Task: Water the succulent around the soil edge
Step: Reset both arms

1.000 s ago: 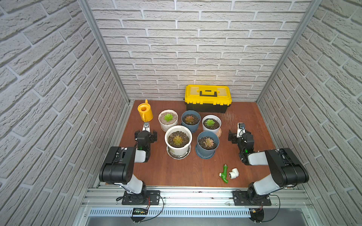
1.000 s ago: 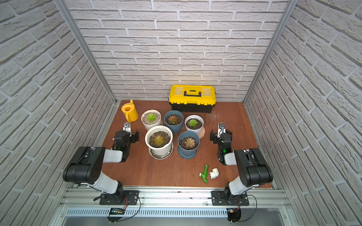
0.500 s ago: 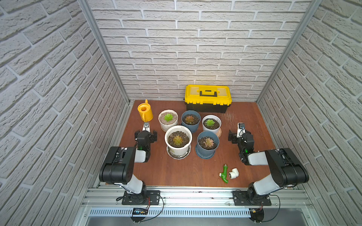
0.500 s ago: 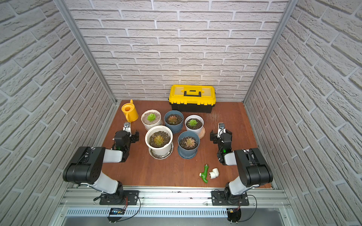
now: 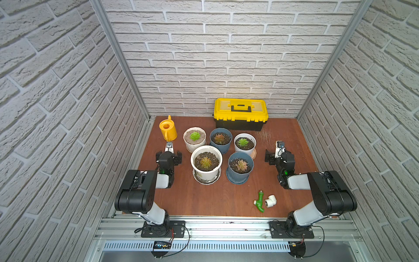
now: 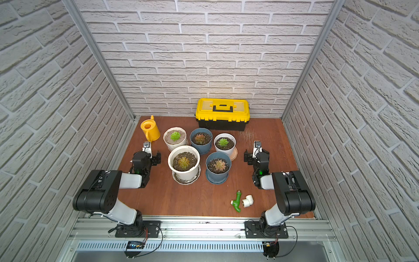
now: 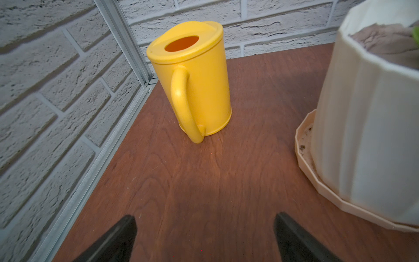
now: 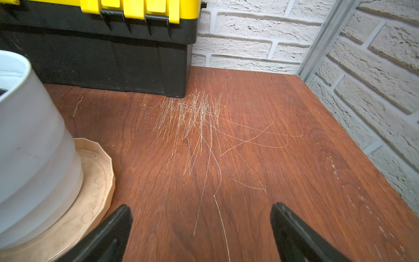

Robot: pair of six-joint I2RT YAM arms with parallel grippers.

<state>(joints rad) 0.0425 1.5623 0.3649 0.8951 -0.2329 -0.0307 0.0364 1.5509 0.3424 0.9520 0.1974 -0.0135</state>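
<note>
Left gripper (image 7: 204, 223) gapes wide, empty; I'd ease it straight onto the handle (image 7: 181, 99) of the watering can (image 7: 208, 86) by the worktop (image 7: 204, 177)'s far-left corner, closing squarely to avoid tipping.

watering can (image 5: 168, 130): back left, left of pots (image 5: 206, 173) | toolbox (image 5: 240, 114): behind pots | pipe fittings (image 5: 259, 201): front right

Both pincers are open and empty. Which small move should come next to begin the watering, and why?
Probably the left pincer should ease forward toward the handle of the yellow watering can. Its jaws stand open and empty, the can stands upright ahead with its handle turned toward the pincer, and bare table lies between them. The right pincer is far off, by the toolbox.
</note>
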